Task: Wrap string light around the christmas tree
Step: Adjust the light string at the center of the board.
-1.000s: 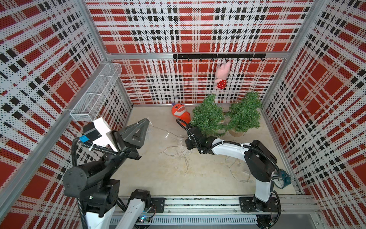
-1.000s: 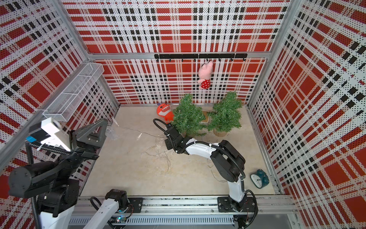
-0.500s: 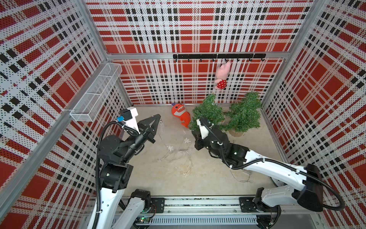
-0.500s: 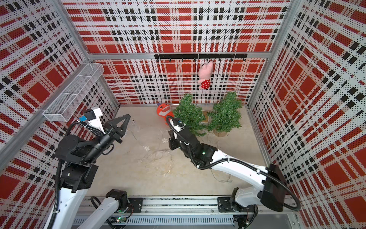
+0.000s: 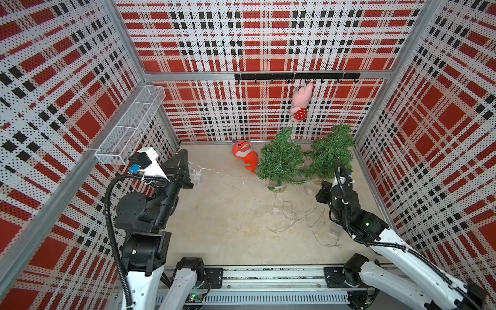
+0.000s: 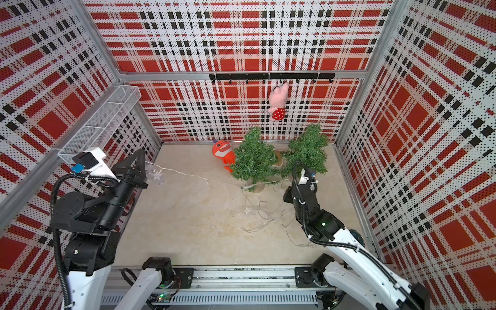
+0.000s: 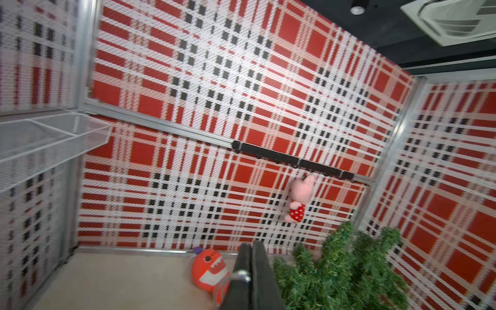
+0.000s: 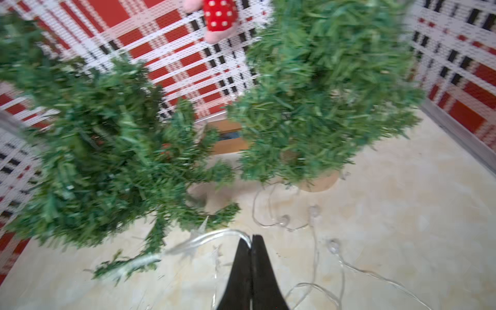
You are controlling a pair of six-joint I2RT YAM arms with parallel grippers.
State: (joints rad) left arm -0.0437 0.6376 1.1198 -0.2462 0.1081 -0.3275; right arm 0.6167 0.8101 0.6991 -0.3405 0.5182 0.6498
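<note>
Your right fingers [image 8: 263,268] are pressed together on the string light [image 8: 214,235] well above the table in front of the christmas tree [image 8: 107,150], carrying the strand along. Your left fingers [image 7: 259,263] pinch another stretch well apart from the tree, so the line runs taut, probably ready for winding around the branches.

No text, label, brand, number or sign can be read anywhere in these views; the wrist views are blurred.
</note>
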